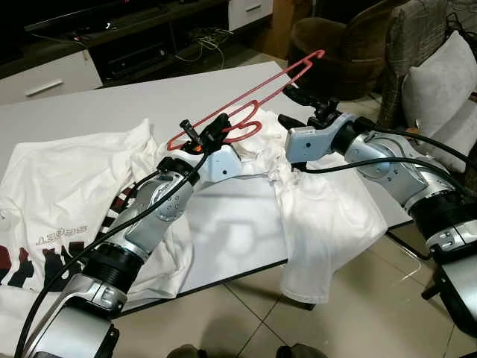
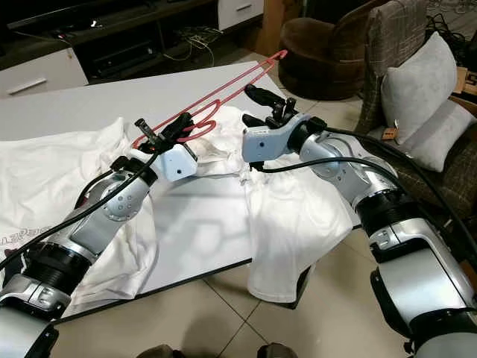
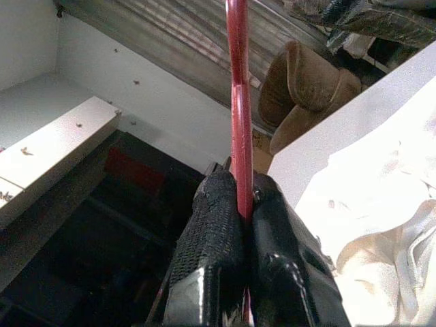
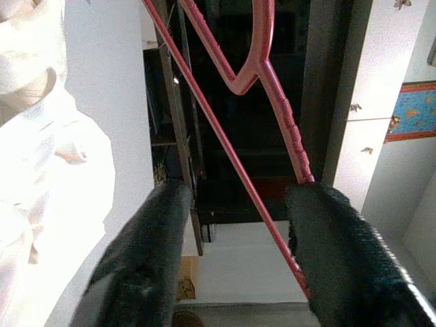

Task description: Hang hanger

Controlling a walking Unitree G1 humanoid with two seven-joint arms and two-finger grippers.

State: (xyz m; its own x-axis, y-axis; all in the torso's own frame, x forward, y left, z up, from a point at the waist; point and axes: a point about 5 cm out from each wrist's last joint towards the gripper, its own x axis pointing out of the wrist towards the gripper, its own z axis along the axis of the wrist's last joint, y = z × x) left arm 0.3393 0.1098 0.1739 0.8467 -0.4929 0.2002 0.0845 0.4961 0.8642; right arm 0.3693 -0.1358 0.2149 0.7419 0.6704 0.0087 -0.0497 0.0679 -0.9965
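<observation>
A red plastic hanger (image 1: 246, 112) is lifted at a slant above the white table (image 1: 231, 231), its far end pointing toward the armchair. My left gripper (image 1: 218, 124) is shut on its near part; the left wrist view has the red bar (image 3: 237, 102) pinched between both fingers (image 3: 211, 225). My right gripper (image 2: 255, 107) stands open just right of it. In the right wrist view the hanger's bars (image 4: 272, 82) run between the spread fingers (image 4: 143, 245), one bar close against a pad. A white T-shirt (image 1: 328, 216) lies bunched under both grippers and hangs over the table's front edge.
A second white garment with dark print (image 1: 59, 194) covers the table's left side. A brown armchair (image 1: 343, 45) and a patterned chair with grey cushions (image 1: 440, 89) stand at the right. A low TV cabinet (image 1: 112, 45) lines the back. Tiled floor lies in front.
</observation>
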